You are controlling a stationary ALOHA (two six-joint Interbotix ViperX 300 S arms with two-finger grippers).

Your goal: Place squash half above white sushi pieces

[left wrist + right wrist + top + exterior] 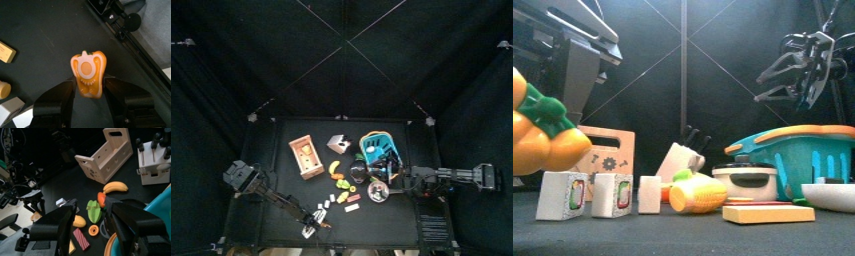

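The squash half [89, 72] is orange with a pale cut face and is clamped between the jaws of my left gripper [89, 84]. In the front view the squash half [540, 125] hangs large at the left, above the white sushi pieces [587, 195] standing on the table. From above, the sushi pieces [329, 204] lie near the front edge, with my left gripper [321, 221] just in front of them. My right gripper [97, 217] is open and empty, hovering to the right of the toy food at mid-table, and shows high at the right in the front view [800, 70].
A wooden crate [305, 155] and a knife block [338, 142] stand behind the sushi. A teal basket [800, 160], a small pot [751, 180], a corn cob [700, 192] and a white bowl [831, 195] crowd the right. A banana [115, 186] lies by the crate.
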